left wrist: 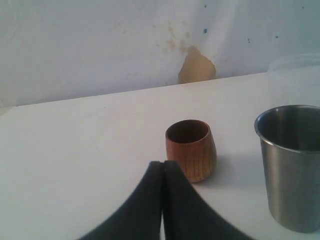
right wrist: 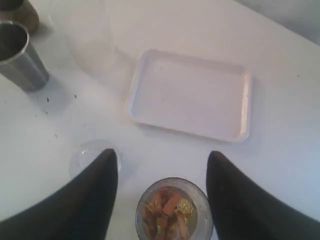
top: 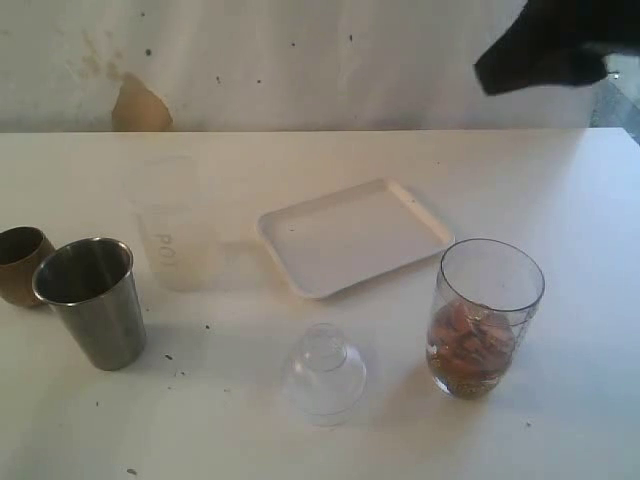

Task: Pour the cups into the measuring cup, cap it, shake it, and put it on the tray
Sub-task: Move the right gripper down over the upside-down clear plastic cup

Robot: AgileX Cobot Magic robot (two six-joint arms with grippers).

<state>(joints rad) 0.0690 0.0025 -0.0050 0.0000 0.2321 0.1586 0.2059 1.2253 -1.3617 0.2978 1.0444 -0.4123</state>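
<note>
The measuring cup (top: 487, 315) stands at the front right and holds orange-brown pieces in liquid. My right gripper (right wrist: 162, 157) hangs open high above it, and the cup (right wrist: 173, 210) shows between the two fingers. At the left stand the small brown cup (top: 20, 262), the steel tumbler (top: 92, 300) and the frosted cup (top: 175, 240) with grey lettering. My left gripper (left wrist: 163, 165) is shut on nothing, well above the table just short of the brown cup (left wrist: 191, 150), with the tumbler (left wrist: 292, 165) beside it. The white tray (top: 355, 235) lies in the middle.
A small clear domed lid (top: 325, 372) sits at the front between the tumbler and the measuring cup. The right arm (top: 555, 45) shows as a dark shape at the top right. A stained wall with a brown patch (top: 140, 105) runs behind the table.
</note>
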